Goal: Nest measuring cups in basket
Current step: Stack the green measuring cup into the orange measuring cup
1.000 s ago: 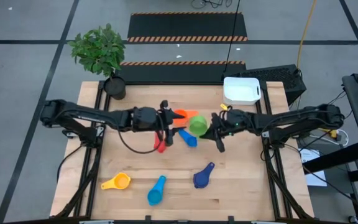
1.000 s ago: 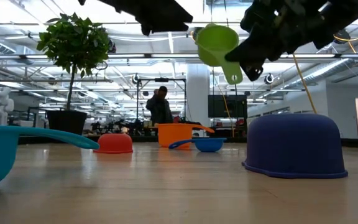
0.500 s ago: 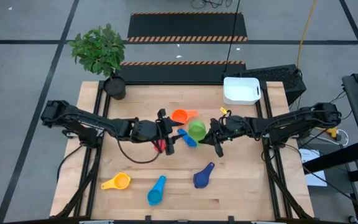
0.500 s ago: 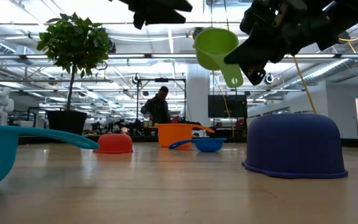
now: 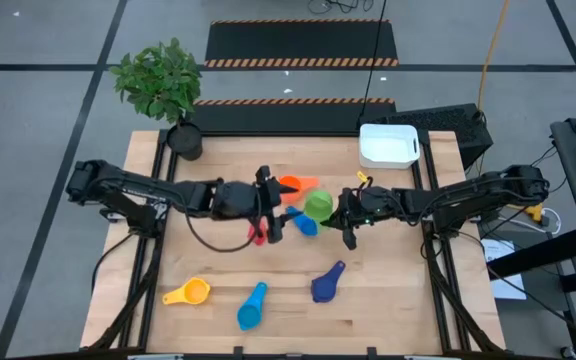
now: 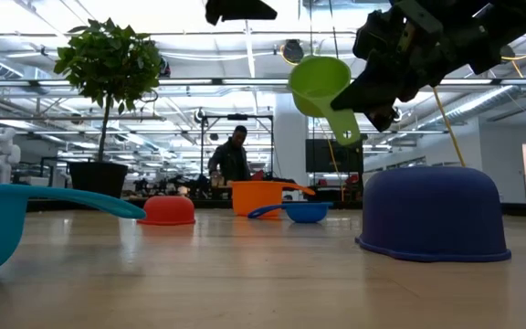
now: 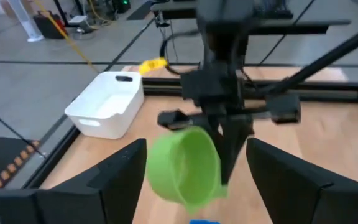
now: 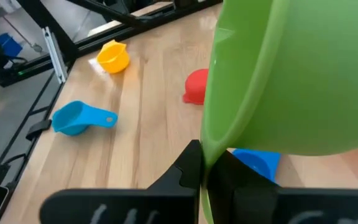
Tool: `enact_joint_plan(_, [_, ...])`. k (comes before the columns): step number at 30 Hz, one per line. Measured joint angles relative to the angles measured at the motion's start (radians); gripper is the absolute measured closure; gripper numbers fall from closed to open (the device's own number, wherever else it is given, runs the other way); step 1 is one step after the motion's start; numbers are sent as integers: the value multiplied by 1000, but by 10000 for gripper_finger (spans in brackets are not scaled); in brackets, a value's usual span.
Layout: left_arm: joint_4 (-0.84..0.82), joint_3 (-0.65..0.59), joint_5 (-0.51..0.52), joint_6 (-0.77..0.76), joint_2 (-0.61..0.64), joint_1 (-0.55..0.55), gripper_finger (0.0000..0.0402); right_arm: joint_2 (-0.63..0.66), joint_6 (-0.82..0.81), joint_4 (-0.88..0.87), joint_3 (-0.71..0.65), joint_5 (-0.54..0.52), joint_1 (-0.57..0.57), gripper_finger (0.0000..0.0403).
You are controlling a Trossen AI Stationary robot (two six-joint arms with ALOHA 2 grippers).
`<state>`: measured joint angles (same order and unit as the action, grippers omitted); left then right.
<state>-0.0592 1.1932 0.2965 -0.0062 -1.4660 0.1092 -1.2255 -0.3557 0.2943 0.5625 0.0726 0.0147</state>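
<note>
The right gripper [image 5: 349, 212] is clamped on the handle of a green cup [image 5: 318, 204], holding it in the air above the middle of the table [image 5: 388, 300], bowl tipped sideways (held by the handle, I judge, so the bowl stays free to drop into place). The left gripper [image 5: 268, 208] hangs just to the left of it over the red cup [image 5: 259, 234], fingers spread and holding nothing, as if about to take the green cup from the right gripper.

Below and beside the lifted cup sit an orange cup [image 5: 290, 185] and a small blue cup [image 5: 303, 223]. Nearer the front edge lie the dark blue cup [image 5: 325, 284], upside down, the light blue cup [image 5: 252, 305] and the yellow cup [image 5: 189, 292], all well apart. The white basket [image 5: 388, 146] waits at the far right corner, with no cup in it, so the green one probably goes there first. A potted plant [image 5: 163, 85] stands at the far left corner.
</note>
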Motion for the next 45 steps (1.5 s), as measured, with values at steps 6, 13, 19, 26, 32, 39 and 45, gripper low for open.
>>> enact_joint_plan(6, [-152, 125, -101, 40, -79, -56, 117, 0, 4, 8, 0, 2, -1, 403])
enact_joint_plan(13, [-306, 323, -305, 57, -237, -133, 131, 0, 24, 22, 0, 2, -1, 403])
enact_joint_plan(19, [-316, 442, -493, -27, -293, -199, 155, 0, 52, -12, 0, 3, -2, 403])
enact_joint_plan(26, [-373, 435, -690, -32, -295, -259, 182, 0, 53, -59, 0, 8, -2, 403])
enact_joint_plan(32, [-390, 414, -741, -34, -310, -302, 174, 0, 25, -84, 0, 10, -2, 403])
enact_joint_plan(39, [-396, 413, -742, -14, -386, -310, 149, 0, 11, -104, 0, 10, -2, 403])
enact_joint_plan(45, [-407, 411, -743, -2, -408, -312, 145, 0, 17, -135, 0, 10, -3, 403])
